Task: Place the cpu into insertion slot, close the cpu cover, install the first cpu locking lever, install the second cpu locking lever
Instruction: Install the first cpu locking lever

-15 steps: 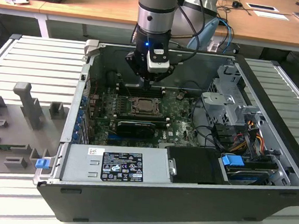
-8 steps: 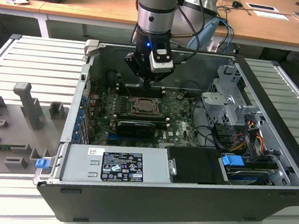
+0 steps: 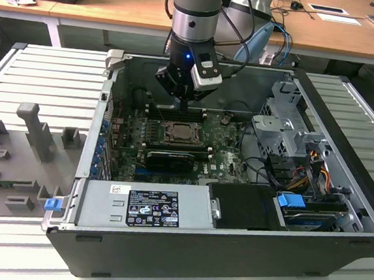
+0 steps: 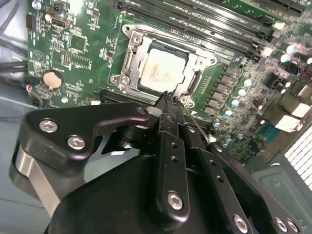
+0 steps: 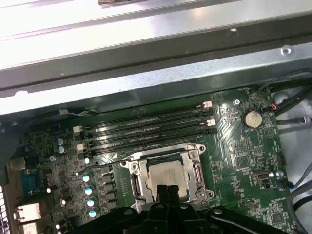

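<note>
Silvery square cpu [image 4: 162, 68] sits in dark insertion slot [image 4: 191, 83] under thin metal cpu cover [image 4: 127, 58]; black hand [image 4: 167, 97], pinched closed and empty, is at the socket edge, likely for lever work.

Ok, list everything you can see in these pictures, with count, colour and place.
cpu: one, silvery, mid-board, inside the cover
cover: one, silvery frame, flat around the cpu
board: one, green, in the case
memory slots: about eight, black, on both sides of the cover
coin battery: one, silver, on the board
case: one, black, open, on a slatted table
power supply: one, grey, in the case
gripper: one, black, shut, tips over the cover's edge
</note>
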{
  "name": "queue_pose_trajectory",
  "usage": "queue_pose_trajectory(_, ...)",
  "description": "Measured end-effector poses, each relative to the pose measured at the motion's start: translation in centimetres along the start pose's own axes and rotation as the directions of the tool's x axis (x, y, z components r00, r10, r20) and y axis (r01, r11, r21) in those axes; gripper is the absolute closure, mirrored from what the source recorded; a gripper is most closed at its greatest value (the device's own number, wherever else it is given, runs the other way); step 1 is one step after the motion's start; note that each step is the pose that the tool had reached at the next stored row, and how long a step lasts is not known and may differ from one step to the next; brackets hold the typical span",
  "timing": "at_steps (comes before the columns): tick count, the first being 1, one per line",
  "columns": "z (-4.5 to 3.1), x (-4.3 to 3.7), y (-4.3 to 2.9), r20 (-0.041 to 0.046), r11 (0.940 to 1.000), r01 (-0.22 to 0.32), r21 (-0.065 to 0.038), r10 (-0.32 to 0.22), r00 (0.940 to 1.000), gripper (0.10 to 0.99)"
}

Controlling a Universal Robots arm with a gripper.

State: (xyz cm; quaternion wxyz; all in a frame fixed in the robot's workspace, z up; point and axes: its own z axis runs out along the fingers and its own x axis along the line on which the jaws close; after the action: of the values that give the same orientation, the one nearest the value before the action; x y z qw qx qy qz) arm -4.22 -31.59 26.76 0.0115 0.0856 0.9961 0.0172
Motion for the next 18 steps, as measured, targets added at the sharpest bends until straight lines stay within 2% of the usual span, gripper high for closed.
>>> queue_pose_trajectory(4, 0.00, 0.00, 0.00, -0.0030, 0.9964, 0.084, -0.002, -0.084, 0.9964, 0.980)
queue_pose_trajectory(8, 0.00, 0.00, 0.00, -0.0046, 0.9914, 0.131, -0.003, -0.131, 0.9914, 0.980)
queue_pose_trajectory(13, 0.00, 0.00, 0.00, -0.0068, 0.9801, 0.198, -0.005, -0.198, 0.9801, 0.980)
queue_pose_trajectory(18, 0.00, 0.00, 0.00, -0.0089, 0.9637, 0.267, -0.007, -0.267, 0.9637, 0.980)
